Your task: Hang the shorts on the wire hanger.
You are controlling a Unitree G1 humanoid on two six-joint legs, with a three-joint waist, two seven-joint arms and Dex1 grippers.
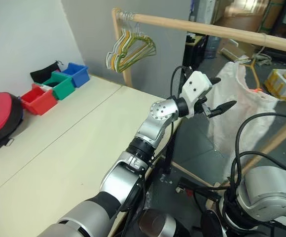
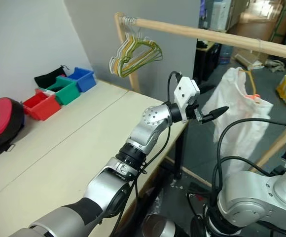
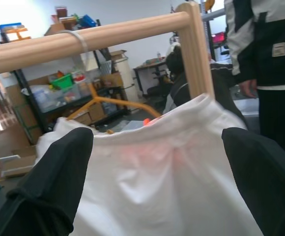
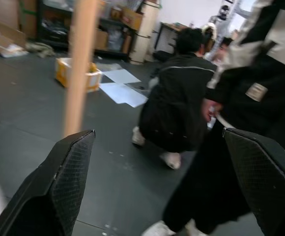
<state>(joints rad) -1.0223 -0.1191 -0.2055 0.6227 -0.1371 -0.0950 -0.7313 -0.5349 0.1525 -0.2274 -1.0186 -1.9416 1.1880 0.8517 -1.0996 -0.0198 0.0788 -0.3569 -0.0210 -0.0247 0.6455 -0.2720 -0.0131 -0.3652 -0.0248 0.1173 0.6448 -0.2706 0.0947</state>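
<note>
Where they drape the wire hanger (image 3: 114, 104), the shorts (image 3: 167, 182) look white, wrinkled.

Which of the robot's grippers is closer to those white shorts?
Left. The left gripper points at the shorts hanging just beyond it; the right gripper faces away.

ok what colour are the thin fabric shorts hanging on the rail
White thin-fabric shorts, with an orange tint showing through; best in the left wrist view.

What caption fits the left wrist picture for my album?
The open left gripper faces the white shorts draped on the wire hanger under a wooden rail.
</note>
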